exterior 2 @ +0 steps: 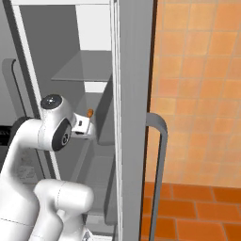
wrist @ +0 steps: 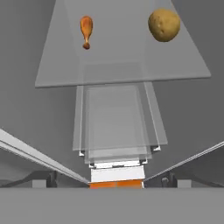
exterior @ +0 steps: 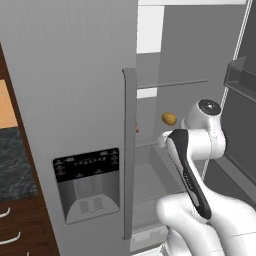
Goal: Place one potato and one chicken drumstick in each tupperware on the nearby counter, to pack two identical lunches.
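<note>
Here, the open fridge shows a glass shelf with bare room between a potato and a chicken drumstick, well apart. In the hand view the drumstick's long axis runs up-down, bone tip lowest. The gripper's jaws stand wide, holding nothing.

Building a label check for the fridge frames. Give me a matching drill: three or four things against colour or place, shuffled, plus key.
Things:
1. potato
2. chicken drumstick
3. ice and water dispenser
4. floor tiles

Descriptions:
A. dark panel set in the closed grey door
B. golden-brown lump on the glass shelf
C. orange squares beside the fridge
D. club-shaped orange-brown piece on the same shelf

Pairs: 1-B, 2-D, 3-A, 4-C
</note>
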